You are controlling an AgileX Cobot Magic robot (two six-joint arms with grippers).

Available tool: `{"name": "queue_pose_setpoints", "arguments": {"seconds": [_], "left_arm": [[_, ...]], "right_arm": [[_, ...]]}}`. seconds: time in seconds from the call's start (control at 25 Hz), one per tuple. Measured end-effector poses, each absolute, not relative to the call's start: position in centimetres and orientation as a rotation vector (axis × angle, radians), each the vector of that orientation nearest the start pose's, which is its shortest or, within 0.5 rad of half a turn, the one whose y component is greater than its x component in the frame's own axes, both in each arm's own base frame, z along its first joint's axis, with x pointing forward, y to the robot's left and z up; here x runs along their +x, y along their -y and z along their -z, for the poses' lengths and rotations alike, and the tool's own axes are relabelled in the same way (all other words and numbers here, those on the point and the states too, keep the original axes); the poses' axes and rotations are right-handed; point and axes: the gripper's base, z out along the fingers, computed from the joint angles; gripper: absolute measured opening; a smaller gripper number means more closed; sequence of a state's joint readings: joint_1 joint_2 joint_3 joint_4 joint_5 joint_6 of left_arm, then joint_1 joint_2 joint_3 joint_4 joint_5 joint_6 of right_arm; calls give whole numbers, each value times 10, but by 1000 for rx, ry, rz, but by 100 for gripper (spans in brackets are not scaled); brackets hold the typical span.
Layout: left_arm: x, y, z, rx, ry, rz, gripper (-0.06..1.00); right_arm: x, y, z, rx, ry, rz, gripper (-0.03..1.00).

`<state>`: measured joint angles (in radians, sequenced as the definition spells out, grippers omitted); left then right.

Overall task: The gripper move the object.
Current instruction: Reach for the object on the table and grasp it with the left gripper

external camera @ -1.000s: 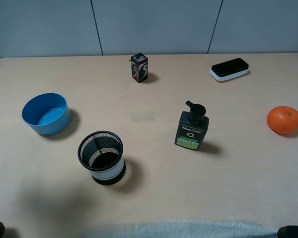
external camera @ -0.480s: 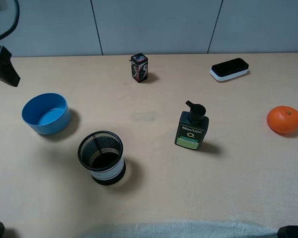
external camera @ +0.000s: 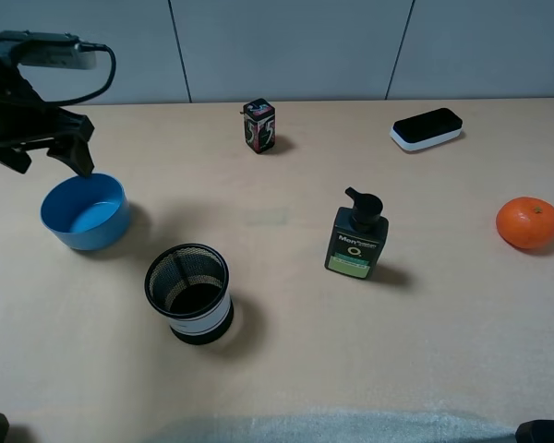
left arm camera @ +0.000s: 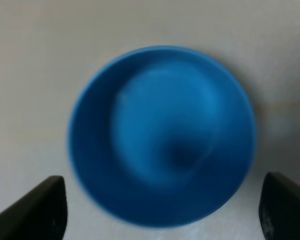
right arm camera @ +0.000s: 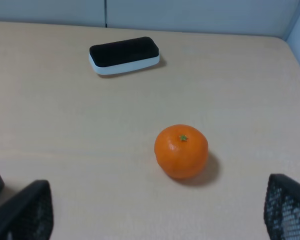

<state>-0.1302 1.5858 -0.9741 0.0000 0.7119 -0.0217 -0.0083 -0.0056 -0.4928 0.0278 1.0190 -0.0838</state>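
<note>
We are looking straight down into the blurred blue bowl [left arm camera: 162, 135] sitting on the pale table [left arm camera: 30, 60], while our left gripper [left arm camera: 160, 209] is spreading its dark fingertips [left arm camera: 36, 210] wide either side of it

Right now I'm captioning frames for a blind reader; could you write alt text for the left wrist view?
An empty blue bowl, seen from straight above and slightly blurred, fills most of the picture on a pale table. The two dark fingers of the open left gripper flank the bowl, one on each side, apart from it.
</note>
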Motion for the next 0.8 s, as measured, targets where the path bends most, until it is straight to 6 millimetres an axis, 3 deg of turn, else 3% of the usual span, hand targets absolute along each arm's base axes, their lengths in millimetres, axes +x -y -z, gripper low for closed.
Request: {"name": "queue_pose_setpoints", "arguments": {"seconds": [0.36,0.56,0.8], "left_arm": [[306,81,-174,338,-2847,56,77],[310,86,-157,360,-2880,51,77],[314,87,-151,357,-2857,56,77]], "right_arm": [[-3,-2,-279,-76,-2003,26,64],[-3,-2,-279,-76,-2003,26,64],[-3,-2,-279,-76,-2003,26,64]]}}
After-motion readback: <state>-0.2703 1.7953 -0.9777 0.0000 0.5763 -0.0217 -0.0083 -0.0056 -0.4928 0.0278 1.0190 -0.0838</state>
